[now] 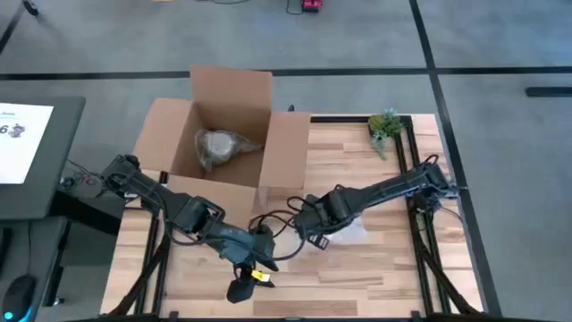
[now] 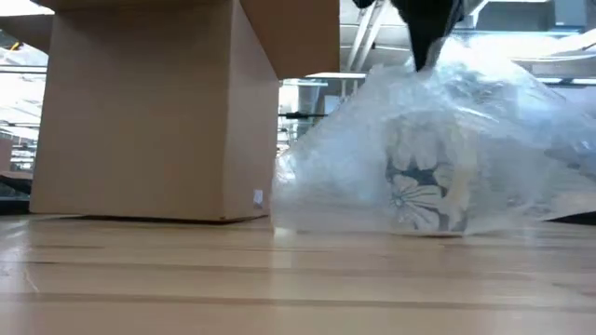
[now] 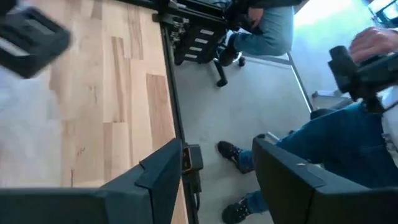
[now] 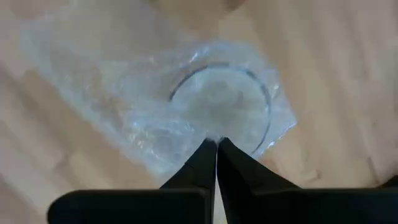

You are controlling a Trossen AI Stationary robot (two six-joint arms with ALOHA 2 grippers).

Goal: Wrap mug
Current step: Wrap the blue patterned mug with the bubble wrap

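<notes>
On one table, right hand pinches one bubble wrap over one mug; left hand apart.

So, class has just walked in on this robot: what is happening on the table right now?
The right gripper is shut on the bubble wrap, pinching it just above the mug, which stands on the table draped in the clear sheet. The left gripper is open and holds nothing, short of the table's near edge. An open cardboard box with a wrapped bundle inside sits at the back left.
</notes>
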